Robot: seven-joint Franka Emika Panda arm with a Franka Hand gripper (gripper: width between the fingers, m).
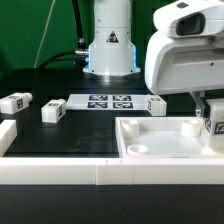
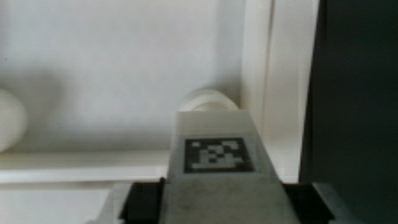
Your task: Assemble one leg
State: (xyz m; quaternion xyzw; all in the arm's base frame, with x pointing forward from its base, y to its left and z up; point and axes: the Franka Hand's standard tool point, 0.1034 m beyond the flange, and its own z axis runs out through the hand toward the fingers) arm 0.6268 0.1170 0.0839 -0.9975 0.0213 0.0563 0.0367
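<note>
Black tabletop (image 1: pixel 95 135); leg (image 2: pixel 215 150) in tool (image 2: pixel 217 200)

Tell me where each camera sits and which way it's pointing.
Exterior view: off the arm, low, facing across the black table toward the white arm base; the arm's white wrist end shows on the exterior view's right.
Wrist view: on the wrist, looking down past its dark fingers.
Shared: the small white plastic tagged leg held by the fingers, and the large white square tray-like piece below it.
</note>
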